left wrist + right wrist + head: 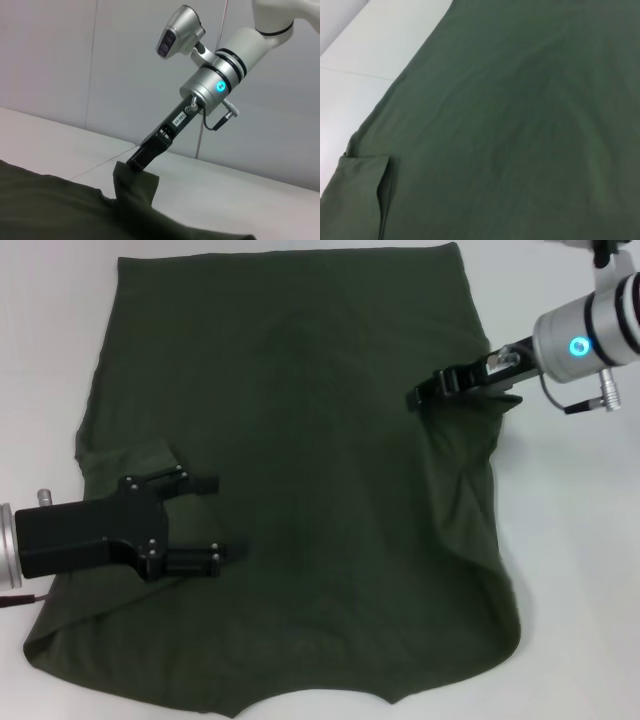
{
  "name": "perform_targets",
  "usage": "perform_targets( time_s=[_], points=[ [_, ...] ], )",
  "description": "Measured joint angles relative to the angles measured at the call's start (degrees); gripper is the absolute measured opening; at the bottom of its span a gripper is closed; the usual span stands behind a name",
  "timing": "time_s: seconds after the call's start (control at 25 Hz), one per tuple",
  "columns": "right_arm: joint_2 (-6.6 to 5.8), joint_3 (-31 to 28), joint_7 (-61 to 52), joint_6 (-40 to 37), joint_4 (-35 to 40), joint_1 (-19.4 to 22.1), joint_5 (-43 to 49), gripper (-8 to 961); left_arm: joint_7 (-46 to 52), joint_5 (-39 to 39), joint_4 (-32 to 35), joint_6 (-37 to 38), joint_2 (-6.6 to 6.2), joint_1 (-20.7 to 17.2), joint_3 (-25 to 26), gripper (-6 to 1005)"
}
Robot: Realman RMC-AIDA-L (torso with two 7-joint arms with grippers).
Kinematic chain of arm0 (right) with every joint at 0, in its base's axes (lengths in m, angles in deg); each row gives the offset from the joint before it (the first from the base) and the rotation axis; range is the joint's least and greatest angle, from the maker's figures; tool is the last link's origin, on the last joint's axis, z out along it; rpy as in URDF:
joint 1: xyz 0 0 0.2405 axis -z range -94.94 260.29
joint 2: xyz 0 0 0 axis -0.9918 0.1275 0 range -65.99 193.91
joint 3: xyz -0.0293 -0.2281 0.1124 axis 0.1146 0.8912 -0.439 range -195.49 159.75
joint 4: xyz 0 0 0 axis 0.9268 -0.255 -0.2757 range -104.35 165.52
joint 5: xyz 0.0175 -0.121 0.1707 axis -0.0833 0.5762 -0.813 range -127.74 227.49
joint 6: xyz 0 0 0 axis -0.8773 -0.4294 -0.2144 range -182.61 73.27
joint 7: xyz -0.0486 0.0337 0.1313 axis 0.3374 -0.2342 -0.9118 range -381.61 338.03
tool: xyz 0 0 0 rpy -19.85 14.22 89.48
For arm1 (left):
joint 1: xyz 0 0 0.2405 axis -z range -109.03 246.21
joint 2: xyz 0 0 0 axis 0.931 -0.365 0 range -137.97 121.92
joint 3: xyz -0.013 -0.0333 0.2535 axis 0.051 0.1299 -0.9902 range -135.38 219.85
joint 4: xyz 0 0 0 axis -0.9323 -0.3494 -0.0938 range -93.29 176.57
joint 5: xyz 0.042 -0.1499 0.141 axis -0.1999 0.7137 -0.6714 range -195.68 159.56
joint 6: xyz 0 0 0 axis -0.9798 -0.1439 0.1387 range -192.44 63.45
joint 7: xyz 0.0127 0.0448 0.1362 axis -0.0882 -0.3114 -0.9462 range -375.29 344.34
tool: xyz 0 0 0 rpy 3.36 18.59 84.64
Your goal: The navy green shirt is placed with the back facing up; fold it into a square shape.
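Note:
The navy green shirt (300,440) lies spread with its plain back up and covers most of the table. It also fills the right wrist view (520,125). My right gripper (420,397) is shut on the shirt's right side edge and holds a peak of fabric up off the table. The left wrist view shows that pinch (134,163) above the cloth (60,210). My left gripper (210,520) hovers open over the shirt's left part, near the left sleeve, with nothing between its fingers (200,482).
The white table (580,540) shows bare to the right of the shirt and in a strip on the left (50,390). A grey wall (60,60) stands behind the table. A folded flap of fabric (362,195) lies near the shirt's edge.

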Motion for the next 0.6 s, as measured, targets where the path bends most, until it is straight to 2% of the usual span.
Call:
perform_targets(
  time_s=[0.04, 0.16, 0.28, 0.48, 0.6],
  points=[
    [0.14, 0.1, 0.0, 0.5, -0.3, -0.1, -0.1, 266, 0.0, 0.0, 0.0, 0.0, -0.02, -0.1, 0.0, 952],
    [0.54, 0.1, -0.1, 1.4, -0.5, -0.2, -2.3, 371, -0.1, 0.0, 0.1, 0.1, -0.06, -0.2, 0.0, 952],
    [0.42, 0.1, -0.6, 1.8, -0.7, 0.1, -5.5, 477, -0.2, 0.0, 0.1, 0.1, -0.06, -0.3, 0.0, 952],
    [0.01, 0.0, -2.3, 1.9, -1.2, 0.8, -10.2, 718, -0.3, 0.0, 0.3, 0.2, -0.06, -0.6, -0.1, 951],
    [-0.03, 0.8, -3.1, 2.0, -1.3, 0.8, -10.8, 819, -0.5, 0.0, 0.4, 0.3, -0.06, -0.9, -0.3, 951]
  ],
)
